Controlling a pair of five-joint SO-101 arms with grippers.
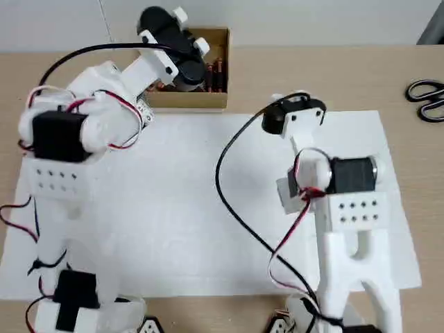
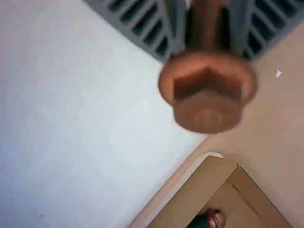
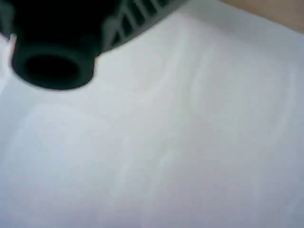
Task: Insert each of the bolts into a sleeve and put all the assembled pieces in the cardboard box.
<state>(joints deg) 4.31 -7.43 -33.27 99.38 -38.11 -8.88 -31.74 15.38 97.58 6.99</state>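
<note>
My left gripper is shut on an orange bolt, whose hex head faces the camera between the grey ribbed fingers. It hangs over the edge of the white mat, beside a corner of the cardboard box. From above, this left gripper is at the cardboard box, which holds several assembled pieces. My right gripper is shut on a black sleeve, its open end showing, just above the mat. In the high view the right gripper is at the mat's far right part.
A white mat covers most of the wooden table. Scissors lie at the far right edge. A black cable loops over the mat's middle. One assembled piece lies inside the box corner.
</note>
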